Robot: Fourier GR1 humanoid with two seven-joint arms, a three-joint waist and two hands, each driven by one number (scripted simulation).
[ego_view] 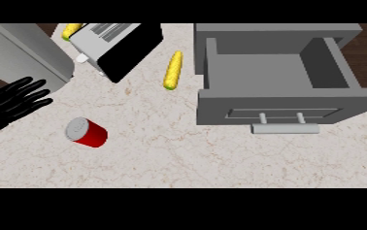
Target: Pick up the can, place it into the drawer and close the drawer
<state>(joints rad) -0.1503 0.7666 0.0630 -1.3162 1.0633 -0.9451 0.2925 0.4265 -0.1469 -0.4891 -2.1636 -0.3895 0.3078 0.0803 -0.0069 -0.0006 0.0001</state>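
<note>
Just right of and below the left hand [22,100], resting with fingers spread at the view's left edge, the red can [87,132] sits untouched on the counter [165,156], far from the open drawer [276,76].

The left hand [18,103] shows at the view's left edge, black, its fingers straight and spread, pointing up and to the right. It holds nothing. The edge cuts off part of its palm.
</note>
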